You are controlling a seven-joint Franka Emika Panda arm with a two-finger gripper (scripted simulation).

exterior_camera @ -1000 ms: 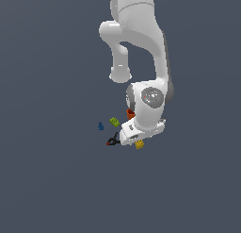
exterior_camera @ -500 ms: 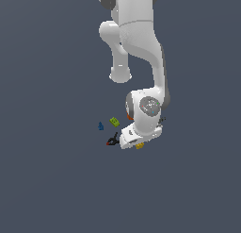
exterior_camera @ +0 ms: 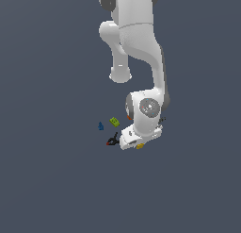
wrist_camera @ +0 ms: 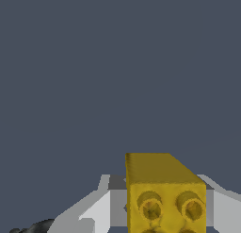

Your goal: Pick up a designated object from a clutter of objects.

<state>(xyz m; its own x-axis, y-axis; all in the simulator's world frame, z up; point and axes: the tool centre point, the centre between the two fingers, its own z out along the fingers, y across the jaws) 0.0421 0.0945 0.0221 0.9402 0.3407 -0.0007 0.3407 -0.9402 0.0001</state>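
Item one: the yellow studded block [wrist_camera: 164, 199], which you see in the wrist view standing between the two pale fingers [wrist_camera: 101, 206] of the gripper [exterior_camera: 137, 143]; whether the fingers touch it, you cannot tell. Exterior view: the gripper hangs low over the clutter, yellow showing at its tip. Beside it, toward the exterior view's left: black clamp [exterior_camera: 112, 140], lime-green block [exterior_camera: 114, 120], blue figure [exterior_camera: 100, 126].

Gripper [exterior_camera: 137, 145] lowered onto yellow block [wrist_camera: 162, 195]
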